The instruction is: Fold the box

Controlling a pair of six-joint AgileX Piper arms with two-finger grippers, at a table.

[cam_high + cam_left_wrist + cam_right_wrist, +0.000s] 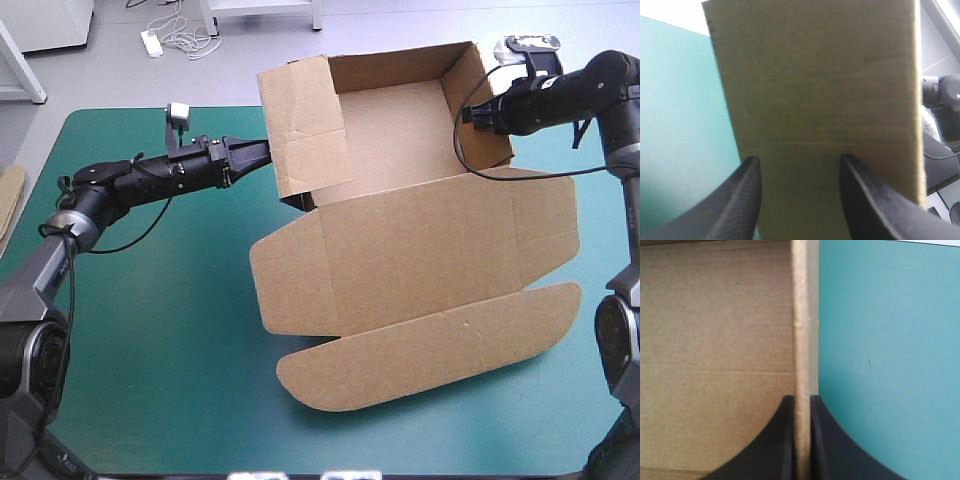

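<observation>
Covering the table: a teal-green cover (150,330), bare on its left half.
Box: we see the brown cardboard box (420,250) right of the table's centre, walls raised at the far end, lid lying flat toward the near edge.
Right gripper: black-finned right gripper (801,399), nearly closed, pinching the box's right wall.
Left gripper: black-finned left gripper (799,158), fingers part open at the left flap's face.
</observation>
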